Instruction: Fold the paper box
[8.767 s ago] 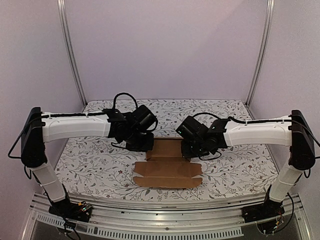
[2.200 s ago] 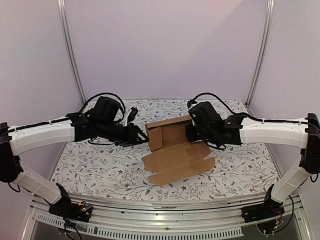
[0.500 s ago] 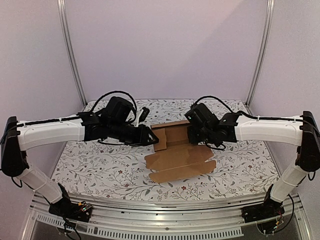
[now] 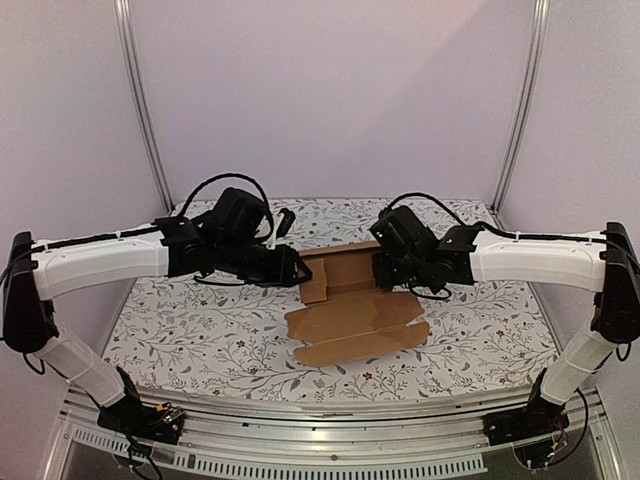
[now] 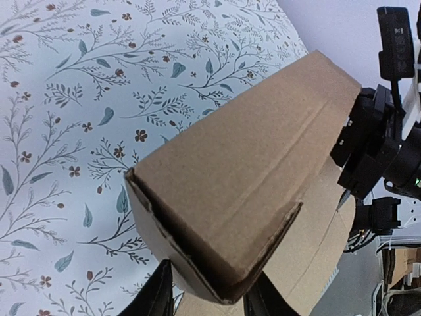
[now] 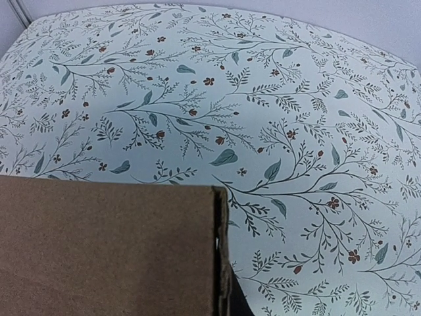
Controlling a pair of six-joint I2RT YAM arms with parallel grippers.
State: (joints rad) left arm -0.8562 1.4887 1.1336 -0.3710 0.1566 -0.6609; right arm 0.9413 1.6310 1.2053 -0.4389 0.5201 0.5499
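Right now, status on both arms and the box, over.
Left gripper clamped on the paper box's left end, right gripper shut on its right end. Box half-formed, front panels hanging over the table. Nothing in the way.

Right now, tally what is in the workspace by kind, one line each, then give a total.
Paper box, brown cardboard, partly folded: 1
Grippers, black: 2 (left gripper, right gripper)
Floral tablecloth: 1
Total: 4
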